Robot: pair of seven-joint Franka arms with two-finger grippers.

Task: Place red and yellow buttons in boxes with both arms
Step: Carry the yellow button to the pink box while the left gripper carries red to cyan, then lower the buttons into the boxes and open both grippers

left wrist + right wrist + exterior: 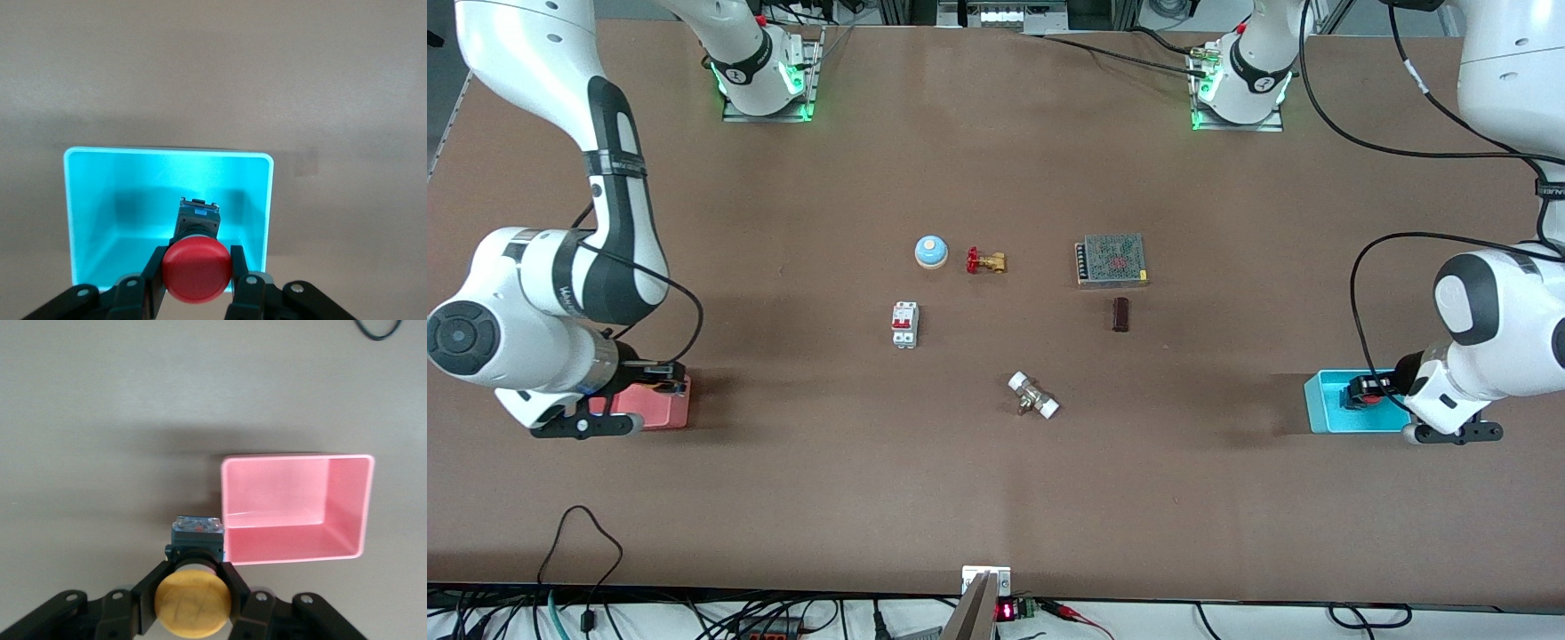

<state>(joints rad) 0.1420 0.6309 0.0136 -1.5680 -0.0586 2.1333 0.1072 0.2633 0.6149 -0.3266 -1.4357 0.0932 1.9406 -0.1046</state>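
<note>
The left gripper (197, 288) grips the red button (197, 270) over the cyan box (268, 200), ready to drop; the right gripper (193, 611) clamps the yellow button (193, 602) beside the pink box (363, 513), needing a sideways shift

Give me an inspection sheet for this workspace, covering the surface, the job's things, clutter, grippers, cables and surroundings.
Surface: brown table, no spills seen.
Job's things: red button held over the cyan box; yellow button held beside the pink box, not over it.
Clutter: blue dome, brass valve, breaker, mesh-topped unit, dark block, white-ended fitting.
Grippers: left gripper and right gripper jaws each closed on a button.
Cables: black cable on the table.
Surroundings: wires along the table edge.
</note>
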